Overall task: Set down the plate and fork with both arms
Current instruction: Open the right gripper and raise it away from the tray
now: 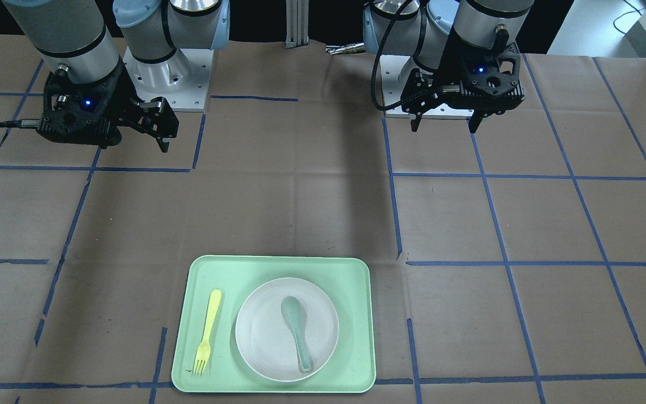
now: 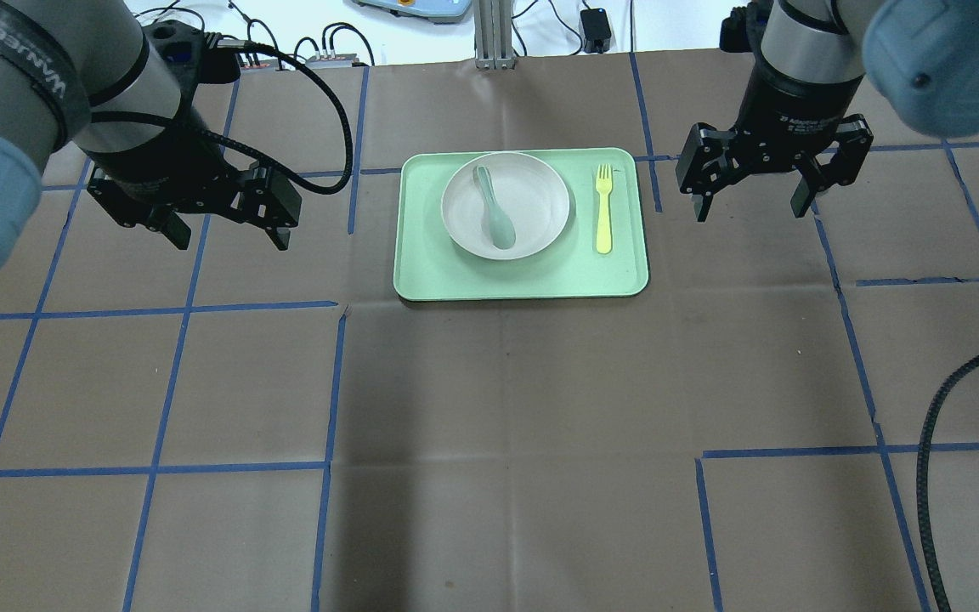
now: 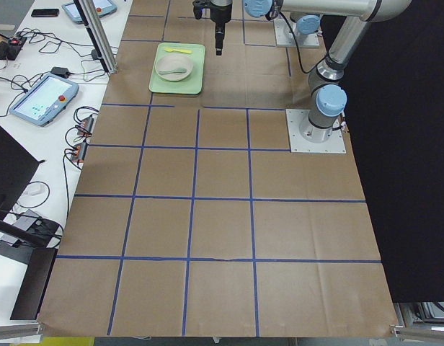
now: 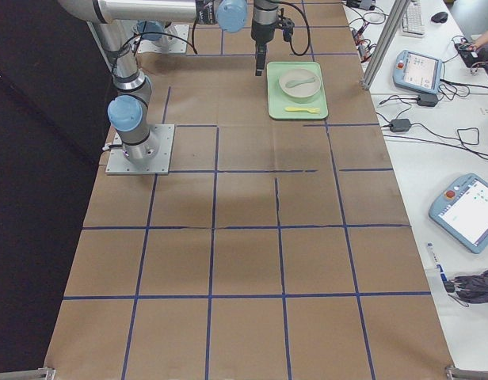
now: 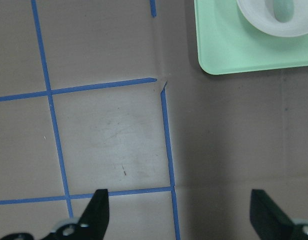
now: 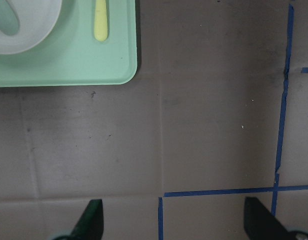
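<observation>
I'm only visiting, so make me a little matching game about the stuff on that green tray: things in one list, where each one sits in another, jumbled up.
Things:
1. fork
2. spoon
3. plate
4. tray

Places:
A. directly on the brown table cover
B. inside the plate
C. on the tray, holding the spoon
D. flat on the tray, beside the plate, not touching it

Pairs: 1-D, 2-B, 3-C, 4-A

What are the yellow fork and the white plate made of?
The fork looks like plastic: one flat pale-yellow colour, matte, short thick tines. The plate seems plastic too, off-white and dull, though ceramic cannot be ruled out.
</observation>
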Robot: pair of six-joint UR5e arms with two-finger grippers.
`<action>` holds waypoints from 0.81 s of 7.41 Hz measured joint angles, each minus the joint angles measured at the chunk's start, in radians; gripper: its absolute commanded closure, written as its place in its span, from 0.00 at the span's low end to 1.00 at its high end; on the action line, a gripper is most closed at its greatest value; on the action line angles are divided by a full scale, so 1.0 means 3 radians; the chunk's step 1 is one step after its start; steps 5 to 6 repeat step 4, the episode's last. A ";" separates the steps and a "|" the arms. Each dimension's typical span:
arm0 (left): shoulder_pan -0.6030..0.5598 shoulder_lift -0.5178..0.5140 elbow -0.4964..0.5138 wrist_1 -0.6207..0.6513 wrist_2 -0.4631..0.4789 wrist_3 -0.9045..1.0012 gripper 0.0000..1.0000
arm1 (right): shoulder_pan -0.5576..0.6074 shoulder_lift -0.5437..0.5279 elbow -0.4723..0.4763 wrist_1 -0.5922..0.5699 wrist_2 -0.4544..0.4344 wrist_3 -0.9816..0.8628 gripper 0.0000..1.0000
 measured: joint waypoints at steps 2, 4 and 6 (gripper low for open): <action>0.0001 0.0001 0.0001 0.0000 -0.0006 0.0000 0.00 | 0.0005 -0.0014 0.0026 -0.0015 0.0003 0.0010 0.00; 0.0001 -0.0006 0.0005 0.0000 -0.0020 0.0000 0.00 | 0.0007 -0.0015 0.0027 -0.0018 0.0004 0.0002 0.00; 0.0001 -0.0006 0.0005 0.0000 -0.0020 0.0000 0.00 | 0.0007 -0.0015 0.0027 -0.0018 0.0004 0.0002 0.00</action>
